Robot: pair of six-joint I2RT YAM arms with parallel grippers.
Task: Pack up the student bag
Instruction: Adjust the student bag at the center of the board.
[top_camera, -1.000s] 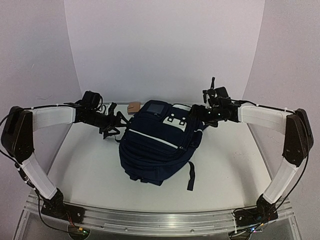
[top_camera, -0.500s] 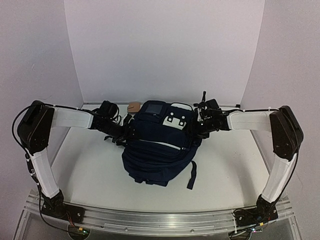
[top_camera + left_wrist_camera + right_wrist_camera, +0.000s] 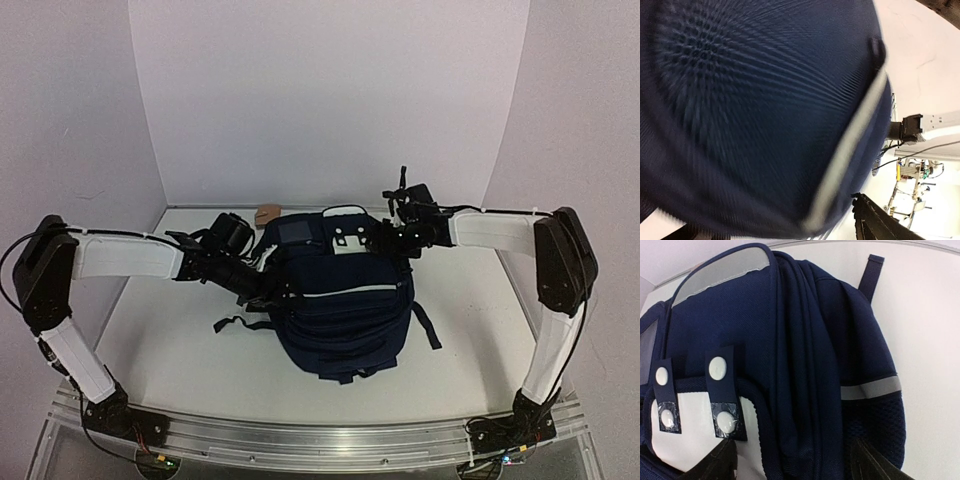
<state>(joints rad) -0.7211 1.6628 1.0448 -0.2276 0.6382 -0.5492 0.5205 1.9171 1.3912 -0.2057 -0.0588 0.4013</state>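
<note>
Holding the student bag between both arms, mid-bench, toward the far edge.
My right fingers stand wide apart astride its side fold. The left fingers are mostly hidden, so I cannot tell their state. I should press both sides evenly and avoid the loose straps.

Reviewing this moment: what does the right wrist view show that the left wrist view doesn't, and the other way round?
Only the right wrist: two strap tabs with white snaps, a grey panel along one edge of the bag, and a loose strap end against the white table. Only the left wrist: a blurred close-up of mesh fabric, plus workshop clutter in the lower right corner. Both: the navy bag filling most of the frame, crossed by a pale grey stripe.
</note>
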